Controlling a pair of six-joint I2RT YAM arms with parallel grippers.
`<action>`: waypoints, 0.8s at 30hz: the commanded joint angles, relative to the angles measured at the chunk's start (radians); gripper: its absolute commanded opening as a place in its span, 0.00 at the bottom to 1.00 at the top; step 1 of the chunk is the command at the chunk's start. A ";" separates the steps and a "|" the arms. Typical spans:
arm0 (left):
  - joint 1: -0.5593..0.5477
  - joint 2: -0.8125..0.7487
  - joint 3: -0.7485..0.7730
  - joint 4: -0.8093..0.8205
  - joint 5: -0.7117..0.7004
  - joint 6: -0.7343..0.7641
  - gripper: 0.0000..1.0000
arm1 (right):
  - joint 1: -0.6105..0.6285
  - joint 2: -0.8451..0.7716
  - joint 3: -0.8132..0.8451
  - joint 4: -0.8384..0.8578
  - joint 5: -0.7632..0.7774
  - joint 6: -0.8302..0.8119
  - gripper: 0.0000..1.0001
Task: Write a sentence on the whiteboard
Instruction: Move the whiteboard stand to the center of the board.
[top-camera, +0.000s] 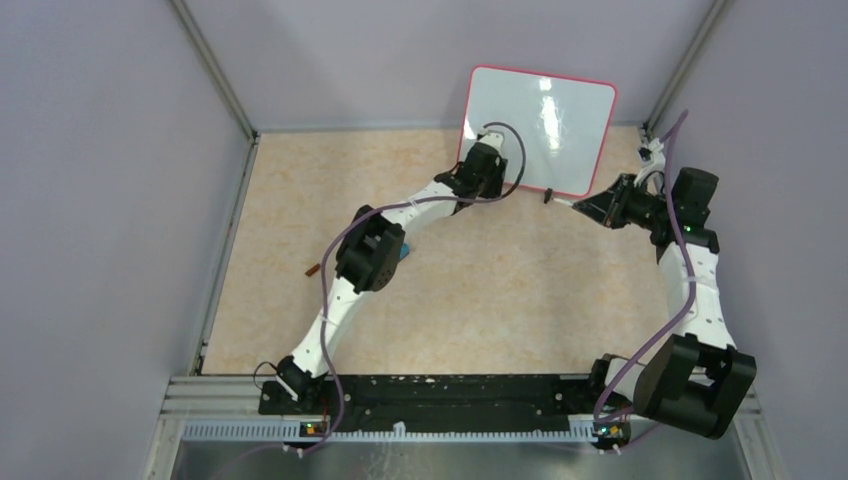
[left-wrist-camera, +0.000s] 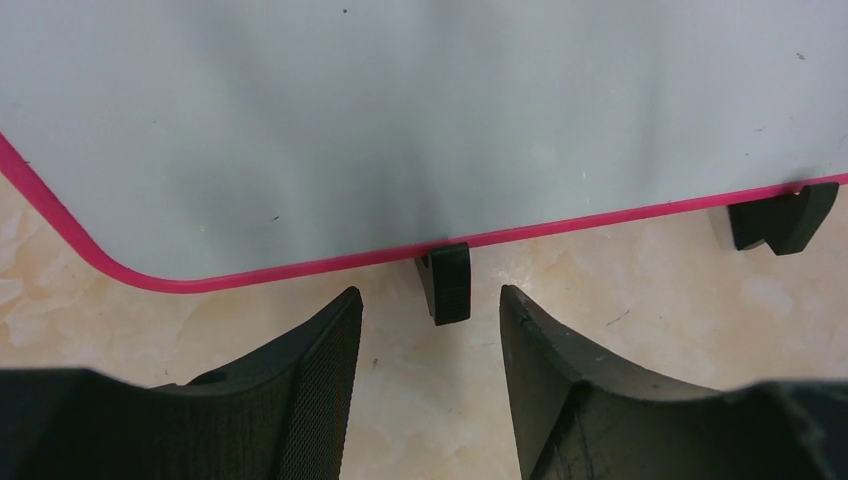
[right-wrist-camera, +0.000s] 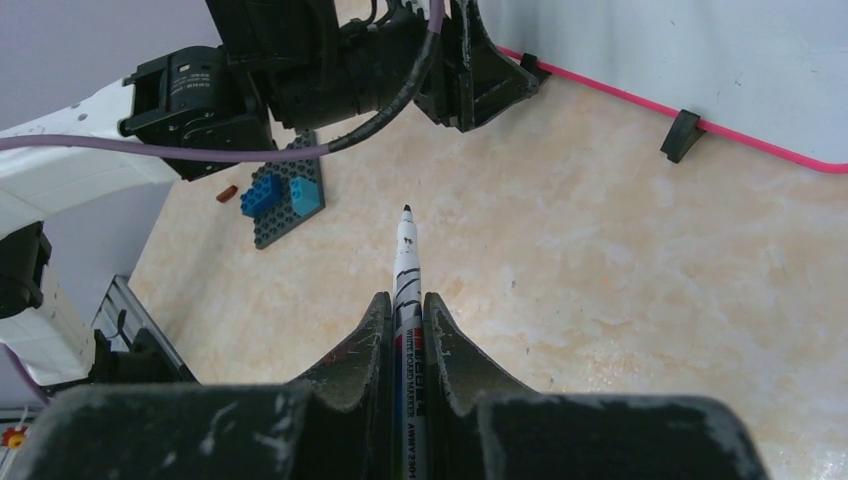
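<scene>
The whiteboard (top-camera: 540, 125) stands tilted at the back of the table on black feet and shows only glare. No sentence is visible on it. My left gripper (top-camera: 478, 165) is at its lower left edge. In the left wrist view the left gripper (left-wrist-camera: 428, 292) is open, with one black foot (left-wrist-camera: 447, 280) just ahead between the fingertips, under the board (left-wrist-camera: 400, 110). My right gripper (top-camera: 597, 208) is shut on a white marker (right-wrist-camera: 406, 250). The right wrist view shows that gripper (right-wrist-camera: 406, 298) above the table, tip uncapped, short of the board (right-wrist-camera: 700, 50).
A blue-and-black brick block (right-wrist-camera: 285, 195) lies on the table left of centre, mostly hidden under the left arm in the top view. A small brown piece (top-camera: 312, 269) lies beside it. Grey walls enclose the table; the second board foot (right-wrist-camera: 683, 135) is nearby.
</scene>
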 joint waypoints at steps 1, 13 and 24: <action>-0.010 0.026 0.065 0.055 -0.024 0.001 0.57 | -0.013 0.007 0.000 0.032 -0.021 -0.013 0.00; -0.030 0.076 0.113 0.078 -0.081 0.046 0.44 | -0.013 0.007 -0.001 0.030 -0.027 -0.014 0.00; -0.063 -0.029 0.000 0.025 -0.191 0.005 0.02 | -0.012 -0.001 0.001 0.030 -0.025 -0.017 0.00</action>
